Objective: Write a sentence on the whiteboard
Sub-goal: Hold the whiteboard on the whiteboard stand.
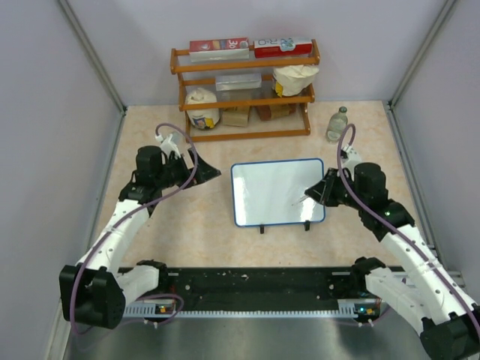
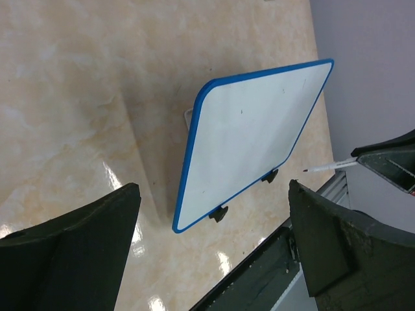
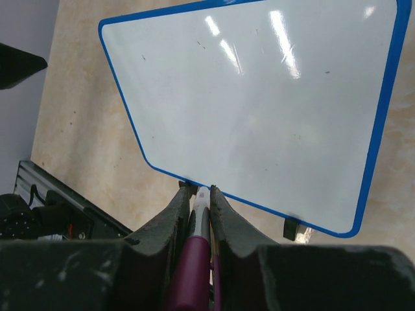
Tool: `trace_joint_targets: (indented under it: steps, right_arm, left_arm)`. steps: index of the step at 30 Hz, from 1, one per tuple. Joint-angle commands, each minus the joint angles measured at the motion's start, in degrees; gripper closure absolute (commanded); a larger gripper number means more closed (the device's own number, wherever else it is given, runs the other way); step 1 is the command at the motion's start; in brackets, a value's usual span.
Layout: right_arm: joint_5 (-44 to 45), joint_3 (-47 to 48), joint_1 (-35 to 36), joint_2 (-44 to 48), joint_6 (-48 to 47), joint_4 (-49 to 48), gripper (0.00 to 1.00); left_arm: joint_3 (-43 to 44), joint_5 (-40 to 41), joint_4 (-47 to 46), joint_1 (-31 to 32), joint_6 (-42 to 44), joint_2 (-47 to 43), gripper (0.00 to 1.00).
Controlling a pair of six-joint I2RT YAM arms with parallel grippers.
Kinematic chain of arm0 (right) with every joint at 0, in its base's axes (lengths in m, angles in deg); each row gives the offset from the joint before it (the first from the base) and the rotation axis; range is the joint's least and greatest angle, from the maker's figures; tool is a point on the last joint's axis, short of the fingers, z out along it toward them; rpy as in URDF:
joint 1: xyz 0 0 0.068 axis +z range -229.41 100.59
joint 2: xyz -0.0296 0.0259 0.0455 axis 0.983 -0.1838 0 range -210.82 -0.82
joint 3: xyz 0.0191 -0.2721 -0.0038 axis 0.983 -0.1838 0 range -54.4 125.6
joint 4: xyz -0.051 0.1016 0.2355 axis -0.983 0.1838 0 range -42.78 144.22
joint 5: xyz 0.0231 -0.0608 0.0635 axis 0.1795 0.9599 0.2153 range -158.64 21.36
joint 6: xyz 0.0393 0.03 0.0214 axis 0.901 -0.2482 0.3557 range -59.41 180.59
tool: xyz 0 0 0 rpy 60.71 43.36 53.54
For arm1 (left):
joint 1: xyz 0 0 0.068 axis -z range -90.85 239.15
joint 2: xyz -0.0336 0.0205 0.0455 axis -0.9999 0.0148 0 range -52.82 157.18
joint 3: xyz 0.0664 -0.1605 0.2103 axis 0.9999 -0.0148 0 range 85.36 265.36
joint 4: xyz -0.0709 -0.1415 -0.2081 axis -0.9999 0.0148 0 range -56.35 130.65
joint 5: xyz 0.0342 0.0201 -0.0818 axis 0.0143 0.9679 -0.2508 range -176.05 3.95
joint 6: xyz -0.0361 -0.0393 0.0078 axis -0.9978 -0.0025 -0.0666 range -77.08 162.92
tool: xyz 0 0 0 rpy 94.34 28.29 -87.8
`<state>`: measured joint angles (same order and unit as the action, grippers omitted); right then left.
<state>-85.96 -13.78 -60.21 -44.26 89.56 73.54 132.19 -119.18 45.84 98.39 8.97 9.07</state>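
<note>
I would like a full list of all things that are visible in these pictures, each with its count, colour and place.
whiteboard: 1, white with blue frame, middle of the table, no writing seen
marker: 1, magenta with white front, in the right claw, pointing at the whiteboard
shelf: 1, orange wood, back of the table
boxes: 2, red, on top of the shelf
bags: 2, white, inside the shelf
bottle: 1, clear, right of the shelf
table: 1, beige
left claw: 1, black, open, left of the whiteboard
right claw: 1, black, shut on the marker, right of the whiteboard
</note>
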Motion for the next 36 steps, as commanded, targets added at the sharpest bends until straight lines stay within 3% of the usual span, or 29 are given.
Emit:
trace_joint_targets:
  steps: [1, 9, 15, 19, 23, 29, 36]
  right_arm:
    - [-2.45, 3.15, -0.57, -3.13, 0.29, -7.33, 1.00]
    - [-0.78, 9.30, -0.57, -10.25, -2.78, -6.82, 1.00]
    - [-1.05, 7.11, -0.57, -12.12, -3.75, -9.96, 1.00]
    - [2.28, 2.10, -0.57, -7.98, -3.93, -16.56, 1.00]
    - [2.73, 2.80, -0.66, -4.47, -3.13, -17.80, 1.00]
    - [-0.25, 2.00, -0.48, -0.94, -2.78, -19.91, 1.00]
    - [-3.68, 2.09, 1.45, -5.42, -3.04, -25.62, 1.00]
  left_arm:
    - [-4.02, -5.89, -5.94, -0.62, 0.03, -0.10, 0.01]
    - [-5.43, -11.43, -7.27, -0.53, 0.72, 1.66, 0.01]
    - [-4.63, -6.69, -2.07, -0.53, 6.27, -0.97, 0.01]
    - [-10.51, -9.05, -11.19, -0.45, 4.52, -1.95, 0.01]
    - [-14.22, -14.23, -23.92, -0.36, 2.05, 0.42, 0.01]
    - [-11.85, -20.22, -31.07, 0.43, 2.14, 10.70, 0.02]
    - [-7.20, -22.50, -41.97, 0.43, -0.50, 24.67, 0.03]
